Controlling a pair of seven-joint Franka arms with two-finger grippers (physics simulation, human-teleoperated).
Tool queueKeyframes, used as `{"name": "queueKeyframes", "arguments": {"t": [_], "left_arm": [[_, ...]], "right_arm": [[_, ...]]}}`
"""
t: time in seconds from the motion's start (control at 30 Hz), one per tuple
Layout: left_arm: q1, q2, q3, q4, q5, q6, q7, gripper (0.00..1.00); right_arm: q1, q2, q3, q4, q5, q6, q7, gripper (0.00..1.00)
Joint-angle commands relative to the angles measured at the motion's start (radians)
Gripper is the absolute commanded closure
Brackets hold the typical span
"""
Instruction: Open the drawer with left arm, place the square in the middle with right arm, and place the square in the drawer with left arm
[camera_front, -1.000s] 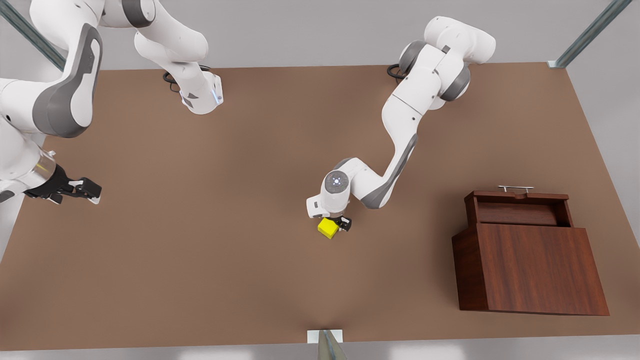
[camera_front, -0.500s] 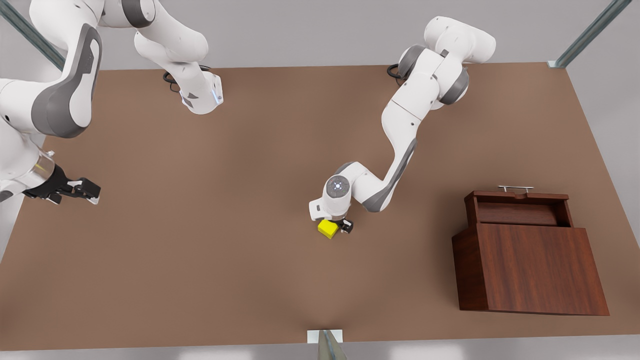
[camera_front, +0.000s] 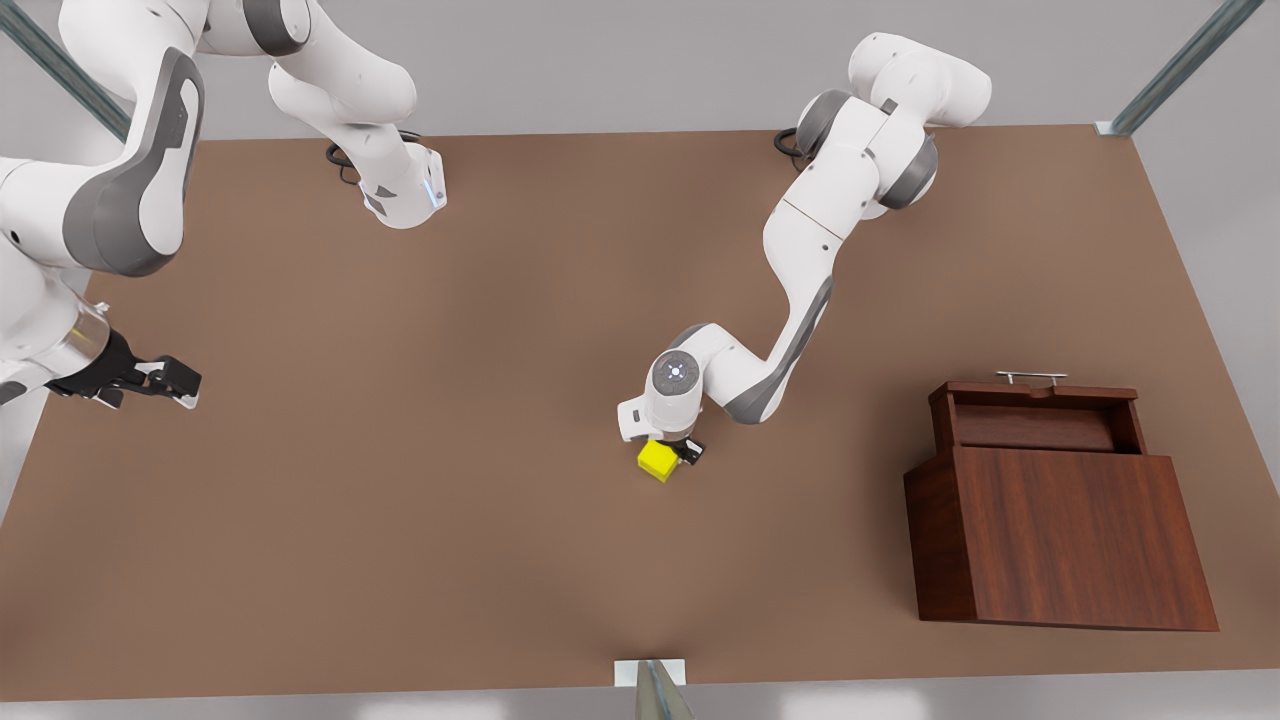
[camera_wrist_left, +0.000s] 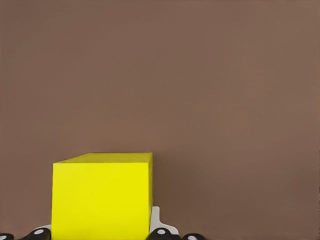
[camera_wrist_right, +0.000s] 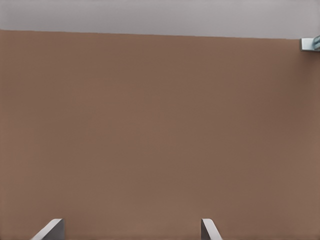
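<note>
The square (camera_front: 657, 461), a small yellow cube, sits on the brown tabletop near the middle (camera_front: 560, 430). My left gripper (camera_front: 668, 455) reaches down over it and is shut on it. In the left wrist view the square (camera_wrist_left: 102, 195) sits close up, with a white pad (camera_wrist_left: 155, 223) pressed against its side. The drawer (camera_front: 1040, 418) is pulled out of the dark wood box (camera_front: 1075, 535), its silver handle (camera_front: 1031, 377) at the far end. My right gripper (camera_front: 185, 385) hangs open at the front view's left edge, its fingertips (camera_wrist_right: 50, 231) wide apart over bare table.
The wood box stands at the front view's right, near the table's front edge. Both arm bases (camera_front: 400, 195) are bolted along the far edge. A metal bracket (camera_front: 650, 675) sits at the front edge's centre.
My left gripper has settled a little lower and closer on the square, which shifted very slightly. The right arm has barely moved.
</note>
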Motion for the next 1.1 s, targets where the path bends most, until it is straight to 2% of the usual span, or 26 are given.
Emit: {"name": "queueKeyframes", "arguments": {"t": [0.0,0.2,0.43,0.5,0.67,0.8,1.07], "left_arm": [[0.000,0.000,0.000,0.000,-0.001,0.000,0.000,0.31],[0.002,-0.049,-0.002,0.005,-0.012,-0.018,-0.014,0.29],[0.009,-0.275,0.006,-0.011,-0.128,-0.313,0.080,0.28],[0.021,-0.350,0.023,-0.081,-0.147,-0.333,0.144,0.28],[0.020,-0.515,0.187,-0.254,-0.265,-0.370,0.428,0.26],[0.020,-0.621,0.288,-0.393,-0.279,-0.368,0.629,0.27],[0.017,-0.704,0.517,-0.494,-0.292,-0.390,1.071,0.26]], "right_arm": [[0.000,0.000,0.000,-0.001,0.000,0.000,0.001,0.00],[0.000,0.000,0.000,0.001,0.002,0.000,0.000,0.00],[0.000,0.000,0.000,0.001,0.002,0.000,0.001,0.00],[0.000,0.000,0.000,0.001,0.002,0.000,0.000,0.00],[0.000,0.000,0.000,-0.001,0.002,0.000,0.000,0.00],[0.000,0.000,0.000,-0.001,0.002,0.000,0.001,0.00],[0.000,0.000,0.000,0.001,0.002,0.000,0.001,0.00]]}}
